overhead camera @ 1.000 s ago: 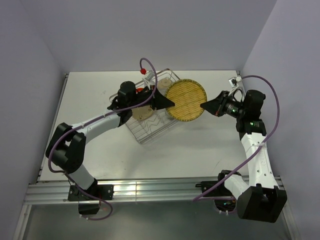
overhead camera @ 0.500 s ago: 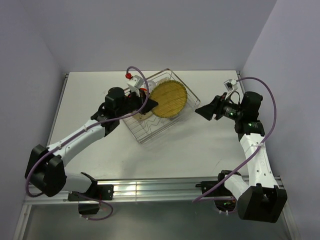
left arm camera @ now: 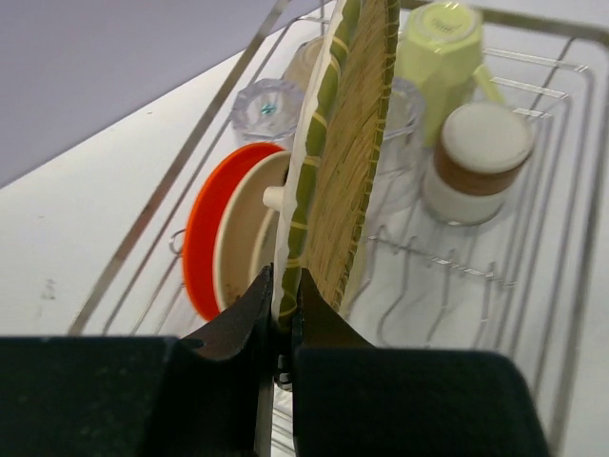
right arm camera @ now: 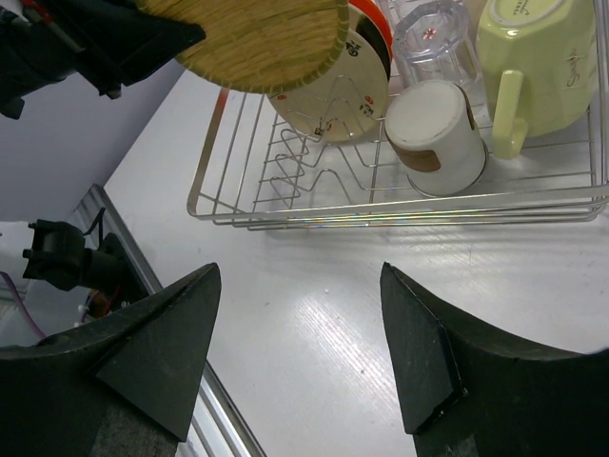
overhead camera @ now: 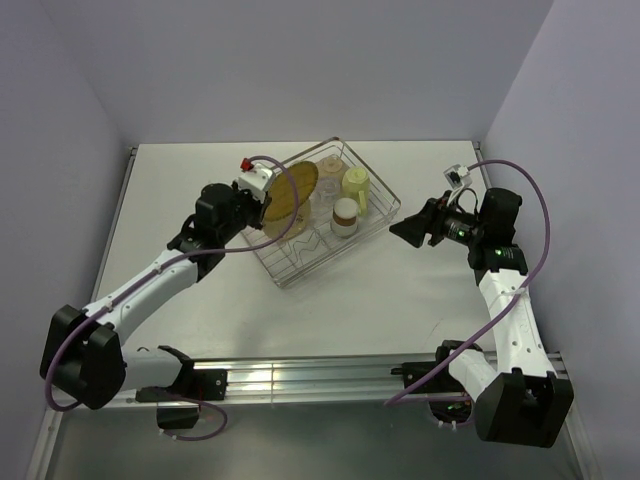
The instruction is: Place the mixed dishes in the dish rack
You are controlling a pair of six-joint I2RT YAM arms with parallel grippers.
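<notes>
My left gripper [overhead camera: 262, 203] [left arm camera: 283, 305] is shut on the rim of the yellow woven-pattern plate [overhead camera: 291, 193] [left arm camera: 347, 162] and holds it on edge over the dish rack [overhead camera: 372, 222] [left arm camera: 561, 248], beside a cream plate [left arm camera: 243, 233] and the orange plate [left arm camera: 202, 233]. The plate also shows in the right wrist view [right arm camera: 257, 38]. The rack holds the pale-green mug [overhead camera: 356, 182] [right arm camera: 528, 62], the brown-and-white cup [overhead camera: 344, 214] [right arm camera: 433, 133] and clear glasses [right arm camera: 428, 33]. My right gripper [overhead camera: 405, 230] [right arm camera: 300, 357] is open and empty, right of the rack.
The rack sits at the table's far middle. A metal rail [overhead camera: 300, 380] runs along the near table edge. Purple walls close in the back and both sides.
My left gripper has drawn back left and turned the woven plate from lying flat to standing on edge in the rack's left part. The right gripper has let go and stayed nearly in place.
</notes>
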